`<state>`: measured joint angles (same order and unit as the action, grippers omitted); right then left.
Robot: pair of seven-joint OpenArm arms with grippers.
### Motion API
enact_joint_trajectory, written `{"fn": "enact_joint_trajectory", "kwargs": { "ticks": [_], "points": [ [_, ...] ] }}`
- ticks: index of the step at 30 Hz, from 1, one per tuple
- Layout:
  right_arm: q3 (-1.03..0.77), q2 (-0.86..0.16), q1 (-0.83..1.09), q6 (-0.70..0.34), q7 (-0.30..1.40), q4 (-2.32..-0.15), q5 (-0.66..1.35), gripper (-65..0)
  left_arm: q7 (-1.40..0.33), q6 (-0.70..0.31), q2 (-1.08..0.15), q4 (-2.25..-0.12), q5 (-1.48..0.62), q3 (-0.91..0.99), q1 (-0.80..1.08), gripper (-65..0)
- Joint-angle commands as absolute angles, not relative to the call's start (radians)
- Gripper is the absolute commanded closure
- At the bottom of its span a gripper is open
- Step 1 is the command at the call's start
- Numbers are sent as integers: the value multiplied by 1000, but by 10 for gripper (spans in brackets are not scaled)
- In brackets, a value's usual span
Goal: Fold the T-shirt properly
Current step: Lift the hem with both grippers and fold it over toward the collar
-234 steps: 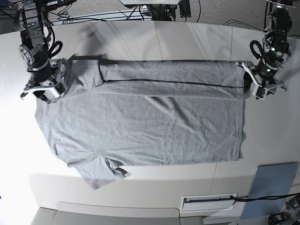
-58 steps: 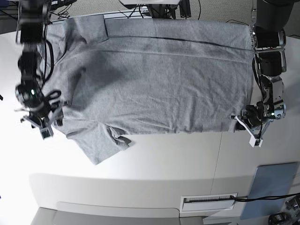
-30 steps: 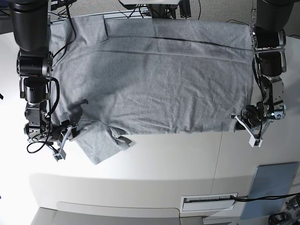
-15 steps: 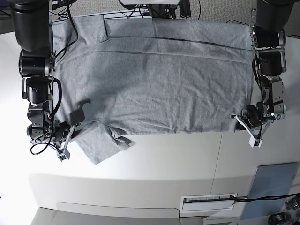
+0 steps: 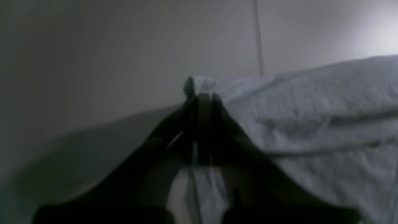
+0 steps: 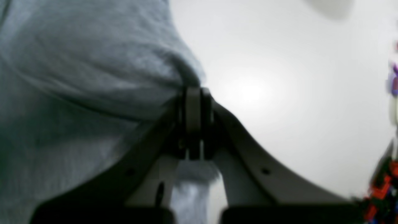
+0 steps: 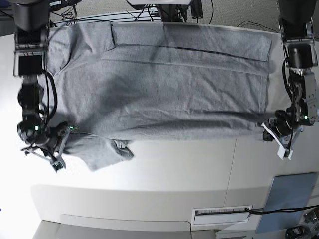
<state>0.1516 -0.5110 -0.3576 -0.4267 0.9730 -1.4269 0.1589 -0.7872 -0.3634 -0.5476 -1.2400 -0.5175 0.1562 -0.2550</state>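
Note:
The heather-grey T-shirt [image 7: 164,84] lies spread across the table, plain side up, with a sleeve [image 7: 102,152] bunched at the front left. My left gripper [image 7: 273,134] is shut on the shirt's near right corner. The left wrist view shows its fingertips [image 5: 199,96] pinching the fabric edge [image 5: 311,124]. My right gripper [image 7: 61,144] is shut on the near left edge by the sleeve. The right wrist view shows its fingertips [image 6: 194,93] clamped on a fold of the cloth [image 6: 77,77].
A flat grey-blue pad [image 7: 289,195] lies at the front right corner. A white slotted strip [image 7: 222,214] sits at the table's front edge. Cables [image 7: 149,12] run behind the shirt's far edge. White tabletop [image 7: 189,164] shows in front of the shirt.
Both grippers went from the shirt's far corners to its near edge and closed on the cloth. In the last half second they moved outward, apart, and the fabric between them is flatter.

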Motion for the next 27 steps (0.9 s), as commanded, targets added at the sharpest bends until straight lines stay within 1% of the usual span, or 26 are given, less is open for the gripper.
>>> {"fn": "enact_joint_trajectory", "kwargs": {
  "ticks": [1, 4, 7, 11, 14, 20, 27],
  "points": [
    [142, -543, -358, -410, 965, -1475, 157, 0, -773, -366, -568, -1288, -529, 169, -257, 0],
    [127, -562, -270, -399, 988, -1546, 155, 0, -770, -366, -567, -1364, -529, 200, -183, 0],
    [69, -562, -170, -398, 992, -1606, 157, 0, -770, -367, -567, -1412, -565, 257, -110, 0],
    [-37, -562, -32, -395, 991, -1730, 159, 0, -771, -440, -562, -1451, -627, 347, -31, 0],
    [-102, -560, 69, -395, 994, -1826, 157, 0, -787, -472, -562, -1464, -671, 397, 26, 0],
    [-184, -559, 226, -376, 995, -1939, 157, 0, -800, -473, -563, -1465, -704, 418, 117, 0],
    [-197, -558, 340, -357, 991, -1966, 157, 0, -778, -473, -563, -1464, -704, 418, 177, 0]
  ]
}}
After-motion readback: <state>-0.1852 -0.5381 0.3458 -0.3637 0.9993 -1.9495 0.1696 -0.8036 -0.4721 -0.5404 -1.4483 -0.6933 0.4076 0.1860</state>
